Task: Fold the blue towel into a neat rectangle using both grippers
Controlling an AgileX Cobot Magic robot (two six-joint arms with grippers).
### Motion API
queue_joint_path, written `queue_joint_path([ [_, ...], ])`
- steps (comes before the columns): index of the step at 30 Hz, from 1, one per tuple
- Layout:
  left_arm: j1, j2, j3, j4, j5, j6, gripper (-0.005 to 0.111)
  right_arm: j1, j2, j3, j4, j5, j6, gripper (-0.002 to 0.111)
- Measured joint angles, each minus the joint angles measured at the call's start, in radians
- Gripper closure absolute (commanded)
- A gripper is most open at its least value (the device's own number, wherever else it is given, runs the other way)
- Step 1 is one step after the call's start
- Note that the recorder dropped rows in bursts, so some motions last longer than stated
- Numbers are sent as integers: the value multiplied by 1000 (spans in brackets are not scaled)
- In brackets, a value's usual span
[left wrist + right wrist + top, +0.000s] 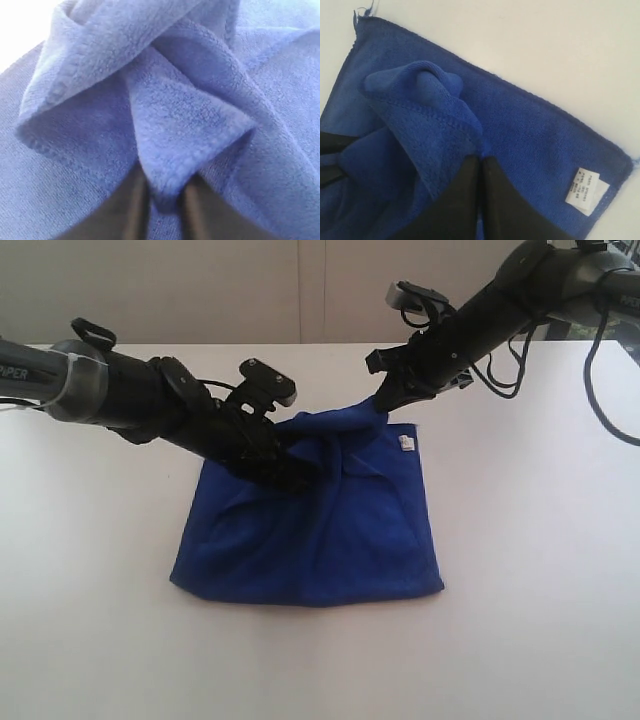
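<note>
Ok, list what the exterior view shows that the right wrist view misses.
Exterior only: the whole blue towel, near edge flat on the table, and the left arm reaching in. Right wrist only: print on the white tag and the stitched hem up close. Both: the right gripper shut on a raised fold of towel.

- desk (90,620) lies open left, right and in front of blue towel (330,540); wide passage there
- left hand (298,478) and its arm sit low over towel's back-left, blocking that side
- right hand (384,402) pinches a raised towel corner at back right; arm slants upward behind
- between hands: narrow gap, filled with bunched cloth
- tag (405,443) corner flat, reachable from right
</note>
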State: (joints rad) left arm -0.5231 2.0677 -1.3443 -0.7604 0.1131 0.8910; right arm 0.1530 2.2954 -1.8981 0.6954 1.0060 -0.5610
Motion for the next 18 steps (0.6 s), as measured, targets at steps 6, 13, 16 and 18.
queue_joint_path([
  [6,0,-29,0,109,30,4,107,0,0,0,0,4,0,108],
  [13,-1,-102,0,205,279,85,107,0,0,0,0,11,0,108],
  [16,-12,-103,0,205,381,136,107,0,0,0,0,15,0,108],
  [18,-24,-97,0,205,404,147,107,0,0,0,0,15,0,108],
])
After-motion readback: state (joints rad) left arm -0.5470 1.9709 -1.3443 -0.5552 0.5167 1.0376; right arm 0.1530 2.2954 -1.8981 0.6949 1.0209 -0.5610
